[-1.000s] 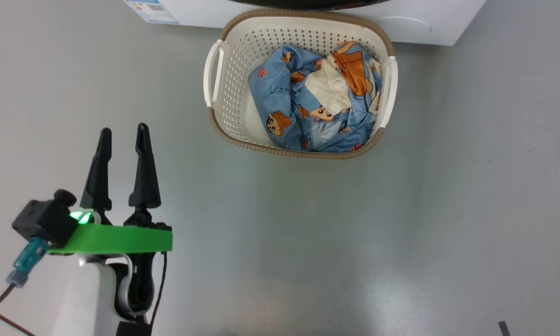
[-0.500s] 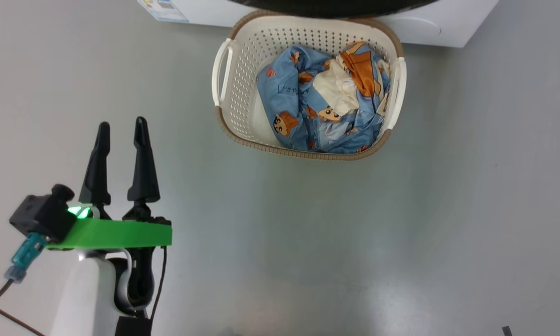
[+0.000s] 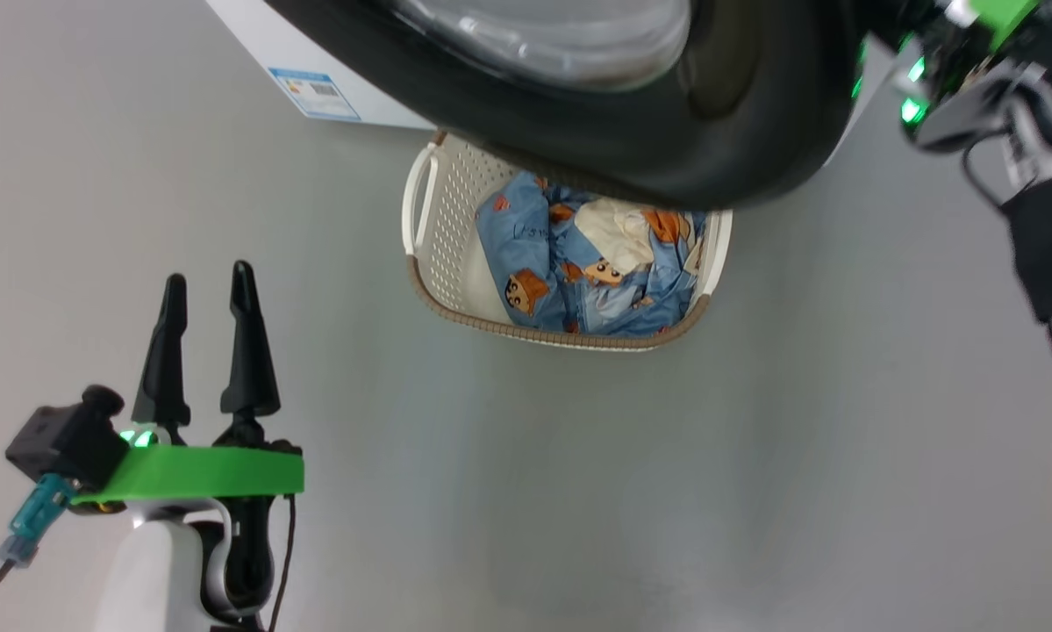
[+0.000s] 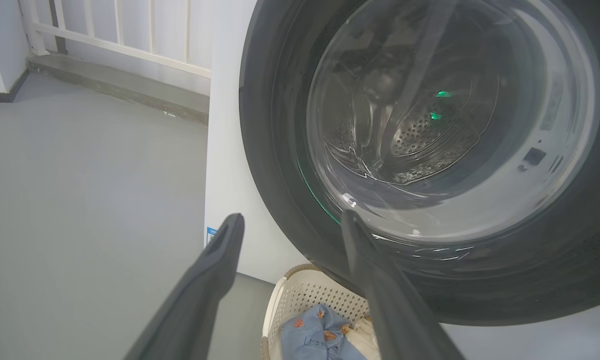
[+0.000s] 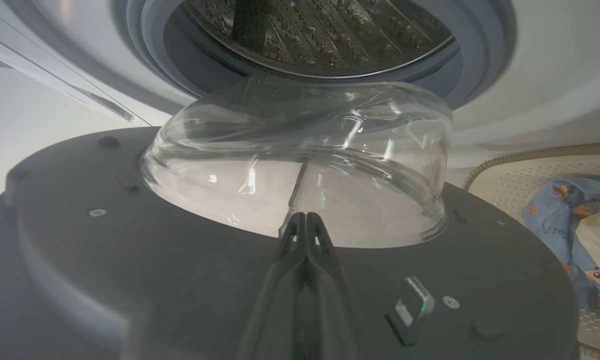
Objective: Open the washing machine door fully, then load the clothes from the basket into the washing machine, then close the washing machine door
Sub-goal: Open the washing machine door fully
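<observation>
Door (image 3: pixel 578 154) ajar over basket (image 3: pixel 449 246) of clothes (image 3: pixel 569 281)

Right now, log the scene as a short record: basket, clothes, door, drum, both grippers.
basket: on the floor before the washing machine
clothes: bunched in the basket
washing machine door: partly open, black rim over the basket's far end in the head view
drum: visible past the door
right gripper: shut, tips at the foot of the door's glass bowl, inner side
left gripper: open, empty, left of the basket, apart from it

Blue label sticker (image 3: pixel 313 92) on washing machine (image 3: pixel 280 44): print too small, nothing legible.
</observation>
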You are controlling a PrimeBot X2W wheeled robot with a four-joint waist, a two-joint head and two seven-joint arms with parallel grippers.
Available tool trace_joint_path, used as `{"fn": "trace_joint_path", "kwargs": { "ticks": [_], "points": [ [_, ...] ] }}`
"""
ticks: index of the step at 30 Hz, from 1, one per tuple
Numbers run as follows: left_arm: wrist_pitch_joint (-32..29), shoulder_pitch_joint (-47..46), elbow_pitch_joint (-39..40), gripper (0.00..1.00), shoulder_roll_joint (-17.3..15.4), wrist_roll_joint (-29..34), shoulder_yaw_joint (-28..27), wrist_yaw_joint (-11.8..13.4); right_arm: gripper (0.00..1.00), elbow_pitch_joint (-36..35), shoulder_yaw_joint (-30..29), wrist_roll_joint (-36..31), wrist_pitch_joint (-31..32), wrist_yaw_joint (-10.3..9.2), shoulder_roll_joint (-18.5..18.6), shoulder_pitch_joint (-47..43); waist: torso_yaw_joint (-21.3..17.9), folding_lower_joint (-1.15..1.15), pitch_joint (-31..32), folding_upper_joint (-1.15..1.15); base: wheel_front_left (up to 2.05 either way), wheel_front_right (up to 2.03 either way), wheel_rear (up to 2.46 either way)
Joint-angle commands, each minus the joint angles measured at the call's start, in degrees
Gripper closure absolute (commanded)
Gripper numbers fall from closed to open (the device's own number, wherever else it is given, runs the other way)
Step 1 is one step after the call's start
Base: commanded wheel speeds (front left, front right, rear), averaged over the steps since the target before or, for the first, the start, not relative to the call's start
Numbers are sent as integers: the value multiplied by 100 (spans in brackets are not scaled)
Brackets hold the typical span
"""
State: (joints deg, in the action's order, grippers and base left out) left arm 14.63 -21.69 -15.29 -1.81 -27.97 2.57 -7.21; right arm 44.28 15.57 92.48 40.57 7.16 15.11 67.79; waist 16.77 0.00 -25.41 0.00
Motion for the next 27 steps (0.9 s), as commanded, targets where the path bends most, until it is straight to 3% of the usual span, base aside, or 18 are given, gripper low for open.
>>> {"fn": "trace_joint_path", "kwargs": {
  "ticks": [1,27],
  "points": [
    [37,127,95,0,-186,103,-228,-27,100,-248,93,57,100,33,-204,-220,-7,0,223,0,0,0,0],
    [37,859,-164,0,-306,366,-335,-27,100,-1163,-11,465,543,33,-374,-2416,791,0,1640,0,0,0,0]
  ]
}}
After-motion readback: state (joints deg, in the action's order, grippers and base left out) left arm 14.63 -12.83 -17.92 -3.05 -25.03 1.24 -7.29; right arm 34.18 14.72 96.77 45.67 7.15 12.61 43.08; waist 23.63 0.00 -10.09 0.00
